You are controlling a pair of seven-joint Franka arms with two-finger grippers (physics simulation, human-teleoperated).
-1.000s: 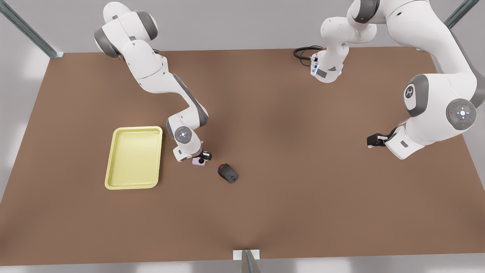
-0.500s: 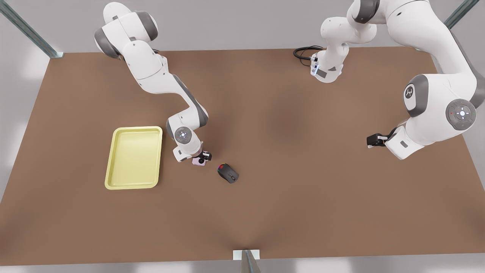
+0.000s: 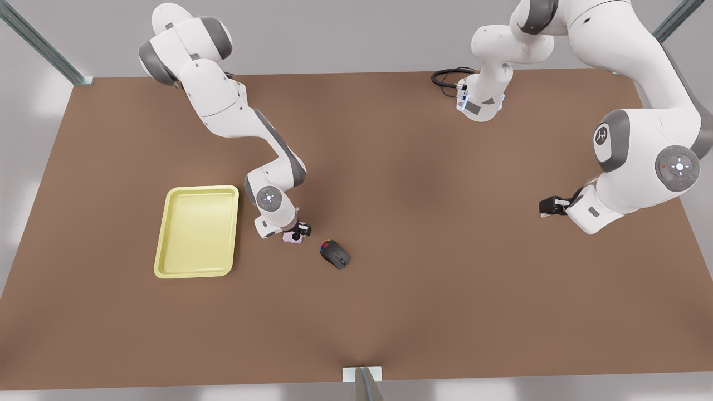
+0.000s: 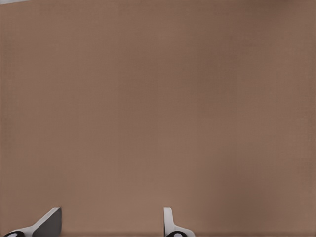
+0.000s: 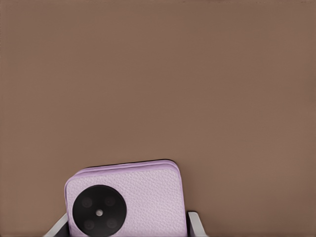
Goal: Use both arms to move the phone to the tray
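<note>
Pale lilac phone (image 5: 127, 200) between the right gripper (image 3: 295, 233)'s two light fingertips (image 5: 194, 223), one on each side of the case, pincer closed on it or at least flush against both edges; contact looks tight in the right wrist view. One black round lens disc facing up. Down on the brown table (image 3: 423, 289), just past the wrist of the arm on the front view's left. Phone in the front view (image 3: 292, 236) partly tucked under that gripper.

Pale yellow tray (image 3: 165, 245) close beside this gripper, on the far side of the wrist from the phone, not touching either. Shallow, raised rim, rounded corners, nothing inside it.

Dark grey mouse (image 3: 335, 254) with coloured lights near the gripper on its other side, a little apart from the phone.

Left gripper (image 3: 547, 207) well away across the table, on the front view's right, waiting above bare brown surface. Fingertips (image 4: 48, 223) spread apart, nothing between them.
</note>
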